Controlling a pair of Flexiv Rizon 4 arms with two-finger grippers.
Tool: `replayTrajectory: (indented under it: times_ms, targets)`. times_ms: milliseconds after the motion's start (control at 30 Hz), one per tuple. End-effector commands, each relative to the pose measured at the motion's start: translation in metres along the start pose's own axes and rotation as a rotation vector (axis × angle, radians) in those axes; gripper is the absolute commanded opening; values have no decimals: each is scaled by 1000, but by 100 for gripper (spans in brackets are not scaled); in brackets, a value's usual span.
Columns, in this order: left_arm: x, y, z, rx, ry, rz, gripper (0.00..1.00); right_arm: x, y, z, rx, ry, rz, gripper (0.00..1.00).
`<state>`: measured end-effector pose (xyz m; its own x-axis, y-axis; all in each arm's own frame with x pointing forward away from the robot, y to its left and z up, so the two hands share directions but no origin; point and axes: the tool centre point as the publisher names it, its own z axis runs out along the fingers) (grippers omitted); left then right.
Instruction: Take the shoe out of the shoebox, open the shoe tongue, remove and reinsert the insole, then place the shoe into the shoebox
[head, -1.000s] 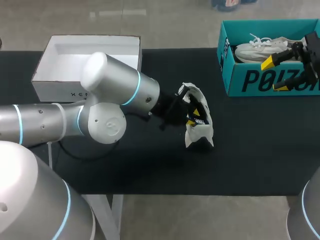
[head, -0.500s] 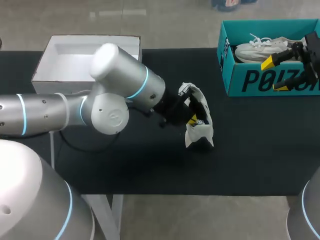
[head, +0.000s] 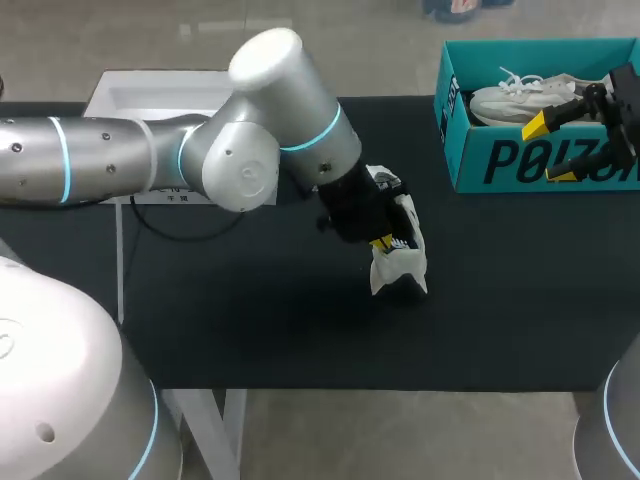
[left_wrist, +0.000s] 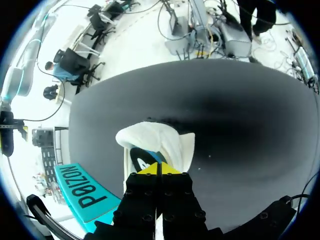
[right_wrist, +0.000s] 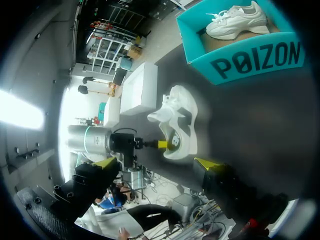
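Observation:
A white shoe (head: 405, 250) stands upright on the black table (head: 250, 320), mid-table. My left gripper (head: 383, 241) is in the shoe's opening, shut on the edge of the dark blue insole (left_wrist: 146, 157); in the left wrist view the left gripper (left_wrist: 157, 169) shows its yellow tips pressed together against the white shoe (left_wrist: 160, 140). My right gripper (head: 550, 150) hangs open over the front wall of the teal shoebox (head: 520, 160), holding nothing. In the right wrist view the right gripper (right_wrist: 155, 164) is far from the shoe (right_wrist: 182, 117).
The teal shoebox (right_wrist: 250, 57) at the back right holds a second white shoe (head: 515, 95). A white open box (head: 150, 95) stands at the back left, partly behind my left arm (head: 250, 150). Bare black table lies in front of the shoe.
My left gripper has closed inside the shoe's opening. The left arm's elbow has swung up and toward the back. The shoe and the right arm have stayed put.

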<state>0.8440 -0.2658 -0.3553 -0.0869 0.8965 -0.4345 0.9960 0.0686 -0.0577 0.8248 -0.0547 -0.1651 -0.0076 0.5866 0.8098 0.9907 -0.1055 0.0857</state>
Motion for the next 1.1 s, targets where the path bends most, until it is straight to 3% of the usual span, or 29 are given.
replayTrajectory:
  times_ms: [33, 333, 533, 867, 1100]
  targets:
    - [-8, 2, 15, 17, 77, 4, 0, 0, 0, 0, 0, -2, 1, 100]
    - [-4, 1, 33, 37, 100, -10, 0, 0, 0, 0, 0, -2, 1, 100]
    - [2, 0, 49, 9, 137, -1, 0, 0, 0, 0, 0, -2, 1, 100]
    - [5, 10, 62, -159, 168, 58, 0, 0, 0, 0, 0, -2, 1, 100]
    - [-2, 11, 50, -79, 101, 19, 0, 0, 0, 0, 0, -2, 1, 100]
